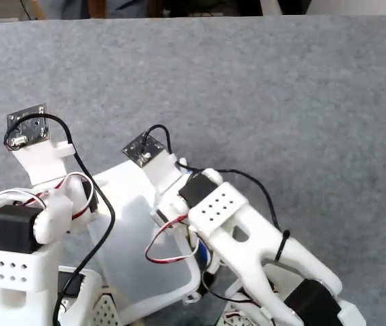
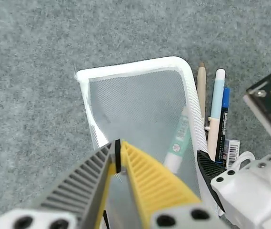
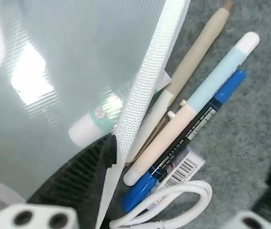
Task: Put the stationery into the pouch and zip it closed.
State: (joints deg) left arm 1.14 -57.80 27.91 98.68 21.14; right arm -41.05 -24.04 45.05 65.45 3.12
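Three pens (image 3: 192,102) lie on the surface (image 3: 254,138) just beside the pouch (image 2: 135,105); with my left hand (image 2: 117,149) clamped on its rim and my right hand (image 3: 183,167) open astride them, I judge a mis-grab could scatter them.

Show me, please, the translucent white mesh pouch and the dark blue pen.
translucent white mesh pouch (image 2: 130,67), left wrist view, its white rim.
dark blue pen (image 3: 195,129), right wrist view, its printed barrel.

pouch (image 1: 138,231): partly under arms (image 1: 247,231) | pencil (image 3: 197,47): one end behind pouch
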